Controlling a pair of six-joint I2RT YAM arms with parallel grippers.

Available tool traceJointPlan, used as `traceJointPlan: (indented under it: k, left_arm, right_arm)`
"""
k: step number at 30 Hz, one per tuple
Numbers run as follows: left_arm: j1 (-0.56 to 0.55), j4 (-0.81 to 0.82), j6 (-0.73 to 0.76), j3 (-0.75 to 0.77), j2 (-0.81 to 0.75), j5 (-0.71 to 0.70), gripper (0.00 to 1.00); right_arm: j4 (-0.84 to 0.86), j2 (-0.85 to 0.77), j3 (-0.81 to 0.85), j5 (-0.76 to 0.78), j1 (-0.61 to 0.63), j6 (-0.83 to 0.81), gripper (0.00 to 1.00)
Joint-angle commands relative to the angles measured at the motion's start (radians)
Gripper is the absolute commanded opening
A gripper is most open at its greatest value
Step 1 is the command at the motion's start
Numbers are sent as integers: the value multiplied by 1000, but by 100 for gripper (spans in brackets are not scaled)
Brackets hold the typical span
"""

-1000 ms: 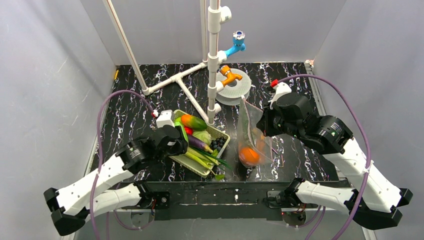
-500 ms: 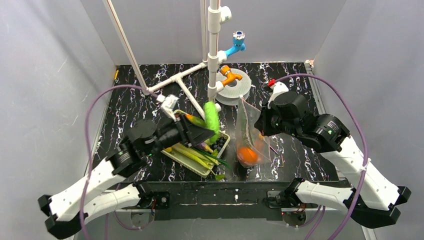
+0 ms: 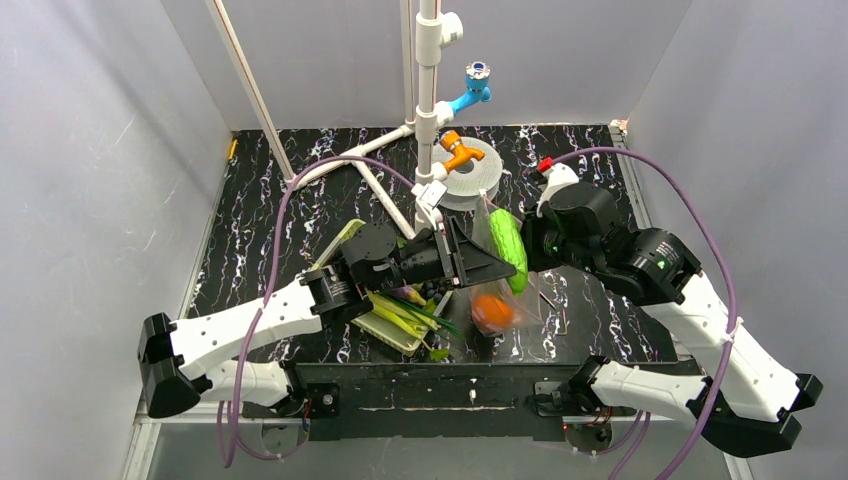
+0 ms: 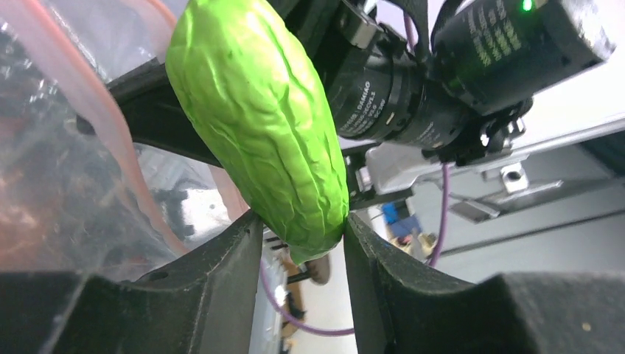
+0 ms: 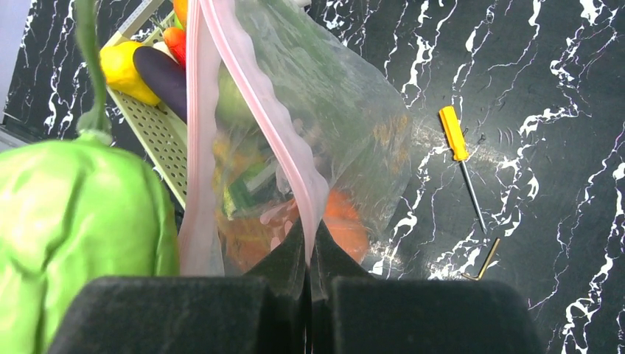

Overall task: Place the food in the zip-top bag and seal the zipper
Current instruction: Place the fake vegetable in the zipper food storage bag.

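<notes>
Right then, my left fingers [image 4: 221, 287] were clamped on the lower end of the bumpy green cucumber [image 4: 258, 125], which stuck up out of them in the air. It sat just beside the pinkish zipper strip [image 5: 195, 147] at the mouth of the clear bag [image 5: 346, 110]. I could not tell whether its tip was already inside the mouth.

My right fingers [image 5: 413, 310] were pressed flat together on that strip, with no gap showing between them, holding the bag up by its mouth edge. The bag hung down from there towards the tabletop [image 3: 270, 230], with an orange fruit [image 3: 495, 312] low inside it.

From above, the left arm reached across to the right over the pale green basket [image 5: 155, 129], which lay just left of the bag with more toy vegetables in it. The right arm came in from the right side. A yellow-handled screwdriver [image 5: 453, 133] lay on the tabletop, apart from the bag.
</notes>
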Motion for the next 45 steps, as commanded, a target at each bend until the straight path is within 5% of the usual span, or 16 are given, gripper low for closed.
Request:
traceJointPlan:
  k: [1,4,11,16,26,37,45]
  left_arm:
    - [-49,1,-194,-56,-44,-238,3]
    - [-86,-32,-252,-93,-72,-361,1]
    - [-90,-39,-247,-27,6,-259,2]
    - [-91,-164,-242,-9,-4,-340,4]
    - [-114,-513,46,211,48,-333,4]
    - [-149,-714,114,324,148,-468,7]
    - [-168,-767,148,354,159,-527,36]
  right_arm:
    - [62,-16,23,-5,5,20,1]
    - [69,-20,19,-5,4,28,1]
    - [72,-22,12,-16,4,29,1]
    - [71,-34,4,-20,4,32,1]
    - [70,-36,-2,-17,5,28,1]
    - [77,-24,5,-27,4,29,1]
    - [82,-18,0,-31,4,29,1]
